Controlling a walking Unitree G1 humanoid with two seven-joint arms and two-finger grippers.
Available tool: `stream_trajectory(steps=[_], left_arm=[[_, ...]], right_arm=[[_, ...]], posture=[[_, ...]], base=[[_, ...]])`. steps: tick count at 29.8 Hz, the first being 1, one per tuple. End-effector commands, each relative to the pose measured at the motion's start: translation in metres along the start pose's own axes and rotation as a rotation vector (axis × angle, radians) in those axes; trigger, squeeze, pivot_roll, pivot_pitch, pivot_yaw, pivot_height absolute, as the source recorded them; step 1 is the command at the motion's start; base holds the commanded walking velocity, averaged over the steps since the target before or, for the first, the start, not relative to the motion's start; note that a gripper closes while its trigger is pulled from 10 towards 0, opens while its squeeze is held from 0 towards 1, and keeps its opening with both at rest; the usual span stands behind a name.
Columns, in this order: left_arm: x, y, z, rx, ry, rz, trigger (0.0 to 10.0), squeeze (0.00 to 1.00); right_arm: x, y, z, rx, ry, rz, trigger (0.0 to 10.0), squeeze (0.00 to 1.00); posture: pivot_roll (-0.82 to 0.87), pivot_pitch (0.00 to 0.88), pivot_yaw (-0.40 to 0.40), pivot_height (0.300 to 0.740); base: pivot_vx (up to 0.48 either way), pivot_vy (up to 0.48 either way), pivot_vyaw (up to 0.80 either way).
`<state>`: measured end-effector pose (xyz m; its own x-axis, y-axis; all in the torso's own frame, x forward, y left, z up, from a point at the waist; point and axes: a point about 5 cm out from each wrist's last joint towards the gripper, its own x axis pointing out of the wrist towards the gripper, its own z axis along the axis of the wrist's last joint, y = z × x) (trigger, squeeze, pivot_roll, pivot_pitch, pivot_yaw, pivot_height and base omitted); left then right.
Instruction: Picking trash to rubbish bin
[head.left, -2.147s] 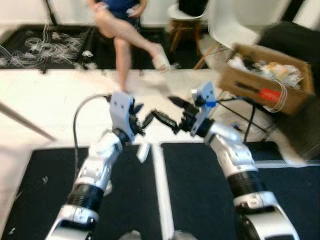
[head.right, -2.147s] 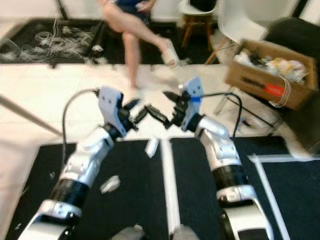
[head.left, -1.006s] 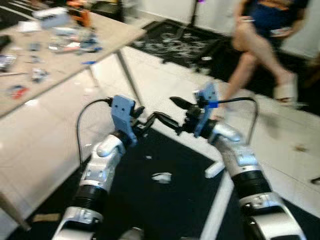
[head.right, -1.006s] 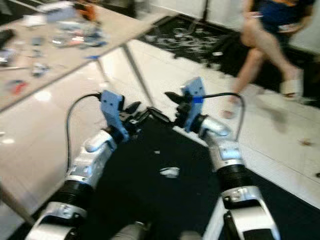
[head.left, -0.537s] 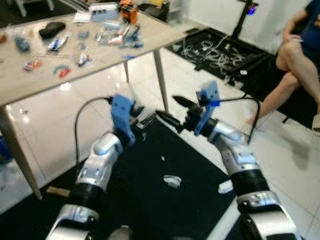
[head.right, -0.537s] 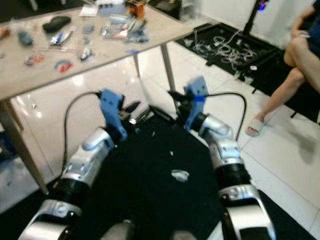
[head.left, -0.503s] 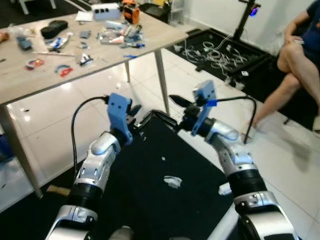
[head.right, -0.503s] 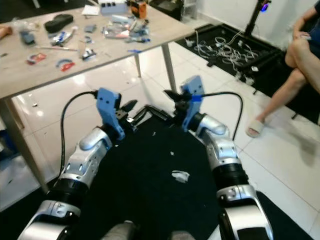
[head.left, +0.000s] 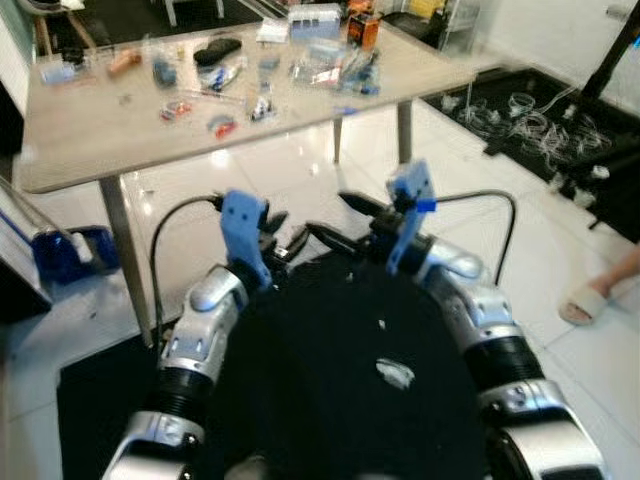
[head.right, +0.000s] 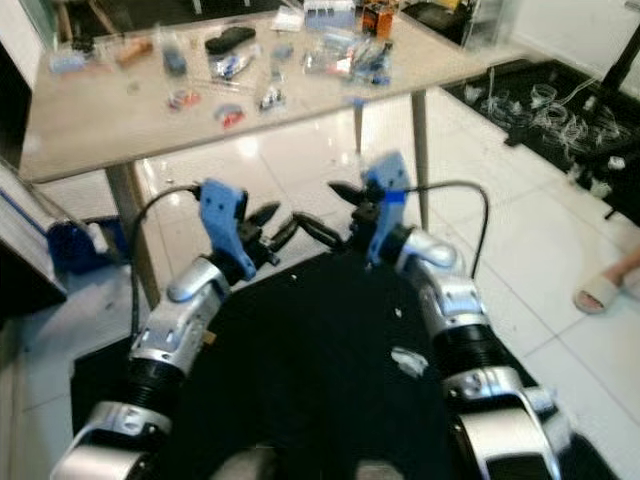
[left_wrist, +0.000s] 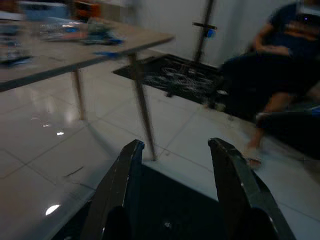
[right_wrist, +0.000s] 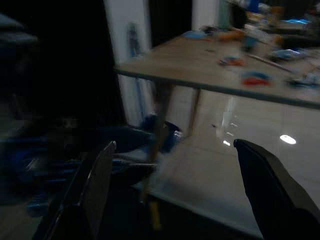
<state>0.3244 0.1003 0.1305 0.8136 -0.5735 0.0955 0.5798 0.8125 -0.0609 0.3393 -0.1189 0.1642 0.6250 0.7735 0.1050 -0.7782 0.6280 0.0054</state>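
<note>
A crumpled white scrap of trash (head.left: 395, 373) lies on the black floor mat (head.left: 300, 400), with a tiny white bit (head.left: 381, 323) just beyond it. Both arms are held up in front of me above the mat's far edge. My left gripper (head.left: 292, 242) is open and holds nothing; in its wrist view the left gripper (left_wrist: 175, 147) frames tiled floor and a table leg. My right gripper (head.left: 330, 218) is also open and empty, its fingers spread wide; in its wrist view the right gripper (right_wrist: 175, 147) faces the table. The scrap lies below and nearer to me than the right gripper.
A wooden table (head.left: 130, 130) strewn with several small items stands ahead, its legs (head.left: 120, 250) on white tiles. A blue object (head.left: 65, 255) sits on the floor at the left. Cables (head.left: 520, 110) lie at the back right, and a person's slippered foot (head.left: 585, 300) is at the right.
The view has swung left, so the table now fills the far side and the person has slid almost out at the right. Both grippers stay raised and open.
</note>
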Motion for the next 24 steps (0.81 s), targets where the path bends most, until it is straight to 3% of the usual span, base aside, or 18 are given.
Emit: stream_trajectory(steps=[1,6,11,24], left_arm=[[-0.0012,0.0003,-0.0019,0.003,0.010,-0.001,10.0,0.00],[-0.0012,0.0001,-0.0022,0.003,0.010,-0.003,10.0,0.00],[-0.0014,-0.0016,-0.0012,0.017,0.000,-0.021,10.0,0.00],[-0.0016,-0.0026,-0.0011,0.023,-0.004,-0.034,10.0,0.00]], right_arm=[[0.0014,0.0039,-0.0036,0.002,0.011,0.016,10.0,0.00],[0.0012,0.0037,-0.0035,0.009,0.003,0.011,10.0,0.00],[0.0007,0.0026,-0.0029,0.038,-0.016,0.002,10.0,0.00],[0.0010,0.0024,-0.0032,0.045,-0.014,0.002,10.0,0.00]], posture=[[-0.03,0.000,-0.034,0.740],[-0.03,0.000,-0.035,0.740],[-0.03,0.000,-0.035,0.740],[-0.03,0.000,-0.035,0.740]], base=[[0.000,0.000,0.79],[0.000,0.000,0.80],[0.000,0.000,0.00],[0.420,0.000,0.00]])
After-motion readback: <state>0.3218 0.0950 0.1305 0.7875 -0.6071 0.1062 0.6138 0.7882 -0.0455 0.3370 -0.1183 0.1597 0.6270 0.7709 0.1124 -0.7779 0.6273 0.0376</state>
